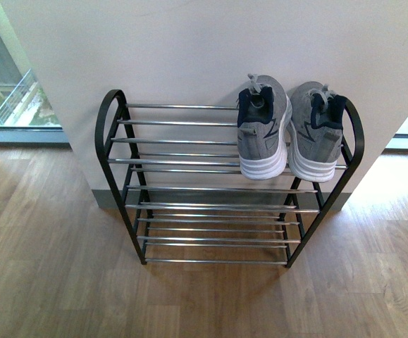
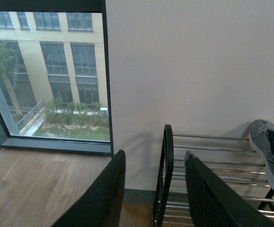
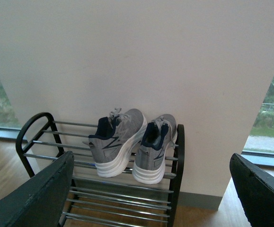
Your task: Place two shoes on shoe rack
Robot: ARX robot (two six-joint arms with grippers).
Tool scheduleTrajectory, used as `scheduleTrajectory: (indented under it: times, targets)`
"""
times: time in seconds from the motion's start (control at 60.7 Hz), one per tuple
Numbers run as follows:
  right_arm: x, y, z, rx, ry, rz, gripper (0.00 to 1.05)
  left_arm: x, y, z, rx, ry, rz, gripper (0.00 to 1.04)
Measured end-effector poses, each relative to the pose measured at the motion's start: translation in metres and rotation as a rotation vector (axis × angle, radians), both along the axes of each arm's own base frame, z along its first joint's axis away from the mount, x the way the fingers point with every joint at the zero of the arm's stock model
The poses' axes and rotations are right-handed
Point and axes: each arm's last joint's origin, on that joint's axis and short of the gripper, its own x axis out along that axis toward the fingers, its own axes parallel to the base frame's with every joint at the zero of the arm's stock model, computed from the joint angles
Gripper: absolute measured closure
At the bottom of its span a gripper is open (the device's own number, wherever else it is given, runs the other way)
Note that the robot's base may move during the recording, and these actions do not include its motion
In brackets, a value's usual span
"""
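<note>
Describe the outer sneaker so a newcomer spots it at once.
Against the white wall stands the black-framed shoe rack. Two grey sneakers sit at the right end of its top tier, heels facing out. The outer sneaker lies right beside the arched side frame; its twin sits toward the middle.

**A:** Soft daylight all round, nothing dim. Front view's sharp, though the wall [image 1: 189, 49] goes near-white and the floor [image 1: 394, 183] has a washed-out bright patch by the glass.

**B:** Yep. Light comes in through the window [image 2: 47, 71] off to one side of the left gripper [image 2: 154, 156]. Outdoors there looks crisp, not blown out. Straight ahead of it the shoe rack [image 2: 165, 161] throws a faint, fuzzy shadow on the wall.

**A:** Up close its fingers [image 2: 103, 198] are dark, mushy, out-of-focus slabs. Same on the right gripper [image 3: 151, 158].
</note>
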Motion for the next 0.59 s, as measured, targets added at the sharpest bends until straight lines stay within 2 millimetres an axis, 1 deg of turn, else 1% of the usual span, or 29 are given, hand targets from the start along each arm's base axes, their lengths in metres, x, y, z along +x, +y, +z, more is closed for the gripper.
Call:
scheduleTrajectory:
  times: [0.28,0.313,0.362,0.593]
  targets:
    - [0.0000,0.0000,0.0000,0.000,0.000,0.000,0.09,0.0000,0.0000,0.0000,0.000,0.000,0.000,0.11]
    - [0.0000,0.0000,0.0000,0.000,0.000,-0.001,0.09,0.0000,0.0000,0.0000,0.002,0.000,0.000,0.08]
    - [0.0000,0.0000,0.0000,0.000,0.000,-0.002,0.09,0.0000,0.0000,0.0000,0.002,0.000,0.000,0.10]
    - [0.0000,0.0000,0.0000,0.000,0.000,-0.002,0.09,0.0000,0.0000,0.0000,0.003,0.000,0.000,0.09]
